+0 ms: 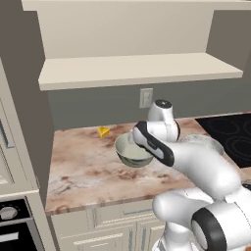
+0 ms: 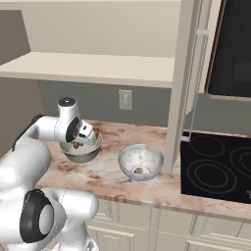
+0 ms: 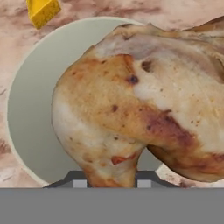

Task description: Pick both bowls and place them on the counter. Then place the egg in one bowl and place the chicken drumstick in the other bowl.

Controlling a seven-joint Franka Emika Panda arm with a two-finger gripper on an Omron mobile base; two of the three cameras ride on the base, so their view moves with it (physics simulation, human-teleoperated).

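My gripper [image 3: 111, 177] is shut on the chicken drumstick [image 3: 140, 109], a golden-brown roasted leg, and holds it just above the pale inside of the dark grey-green bowl [image 3: 30, 118]. That bowl [image 2: 81, 153] stands on the marbled counter [image 2: 112, 181], with the gripper [image 2: 83, 142] and drumstick [image 2: 78, 145] at its mouth. In the left base view my forearm covers part of the same bowl [image 1: 131, 154]. To its right stands the white speckled bowl [image 2: 140, 162], with the small olive egg [image 2: 139, 170] lying in it.
A yellow cheese wedge [image 1: 103, 131] lies on the counter [image 1: 83, 166] behind the dark bowl. A black cooktop [image 2: 220, 166] sits to the right, beyond a tall cabinet panel [image 2: 181, 83]. A pale shelf [image 1: 137, 68] runs overhead.
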